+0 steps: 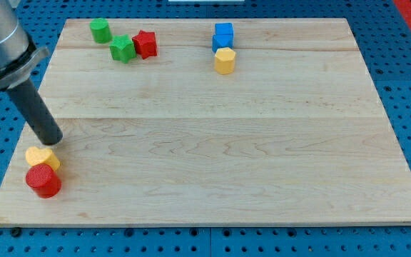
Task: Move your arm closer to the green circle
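Note:
The green circle (100, 30) stands near the board's top left corner. My tip (51, 140) rests on the board at the left edge, far below the green circle and just above a yellow heart block (41, 156). A red cylinder (43, 180) touches the yellow heart from below. A green star block (123, 48) and a red star block (146, 43) sit side by side to the right of the green circle.
A blue block (222, 34) and a yellow hexagon block (224, 61) sit together at the top middle. The wooden board (220, 143) lies on a blue perforated table. The arm's grey body fills the view's top left.

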{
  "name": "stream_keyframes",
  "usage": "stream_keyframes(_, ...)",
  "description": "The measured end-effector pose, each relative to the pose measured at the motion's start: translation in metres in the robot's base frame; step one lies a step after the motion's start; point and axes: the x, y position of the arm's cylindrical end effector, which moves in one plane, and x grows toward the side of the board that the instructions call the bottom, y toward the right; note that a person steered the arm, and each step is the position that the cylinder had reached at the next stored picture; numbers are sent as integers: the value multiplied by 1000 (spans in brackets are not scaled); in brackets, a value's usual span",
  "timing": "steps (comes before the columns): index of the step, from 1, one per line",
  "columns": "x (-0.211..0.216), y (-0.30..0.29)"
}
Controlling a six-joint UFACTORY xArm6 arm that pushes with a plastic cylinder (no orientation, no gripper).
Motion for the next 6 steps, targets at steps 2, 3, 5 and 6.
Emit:
stream_keyframes(2, -108, 1)
stream_keyframes(3, -162, 1)
stream_keyframes(5, -227, 1)
stream_keyframes(6, -247, 1)
